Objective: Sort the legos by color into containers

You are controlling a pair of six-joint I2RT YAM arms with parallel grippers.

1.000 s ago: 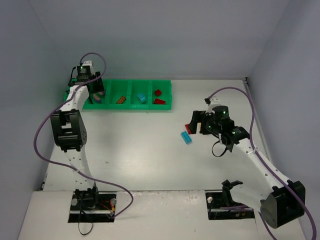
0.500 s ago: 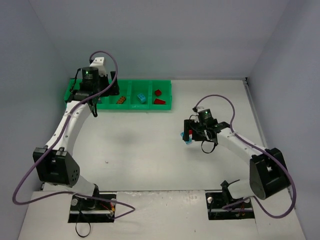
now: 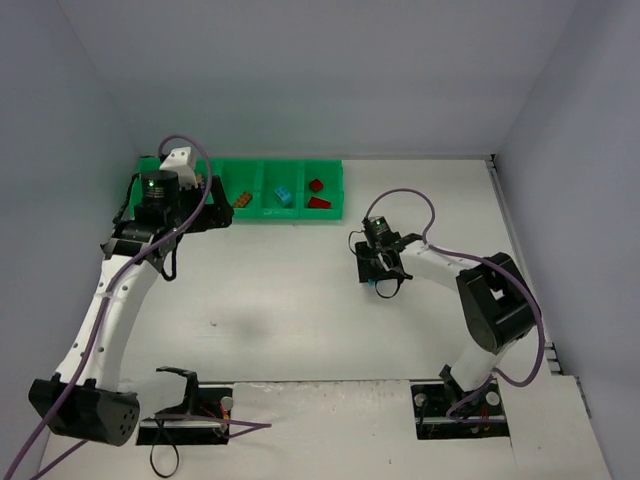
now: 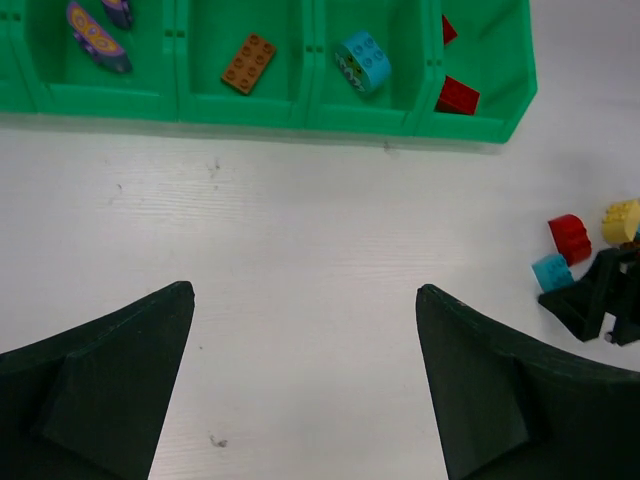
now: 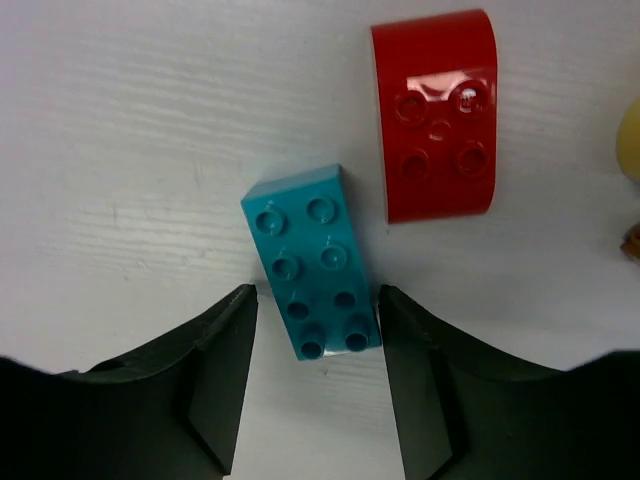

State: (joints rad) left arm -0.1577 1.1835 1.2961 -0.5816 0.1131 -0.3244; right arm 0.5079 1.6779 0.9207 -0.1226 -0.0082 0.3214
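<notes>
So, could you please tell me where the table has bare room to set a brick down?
The widest bare patch of table lies between the green tray and the near edge, left of the right end effector. It is crowded there: the cyan brick, red brick and yellow brick sit close together.

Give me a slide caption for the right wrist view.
Right gripper, closing, straddles a cyan brick; a red brick lies just beyond.

Right tool [image 3: 377, 274] low over the table [image 3: 280, 300], left tool [image 3: 219, 207] high above it.
</notes>
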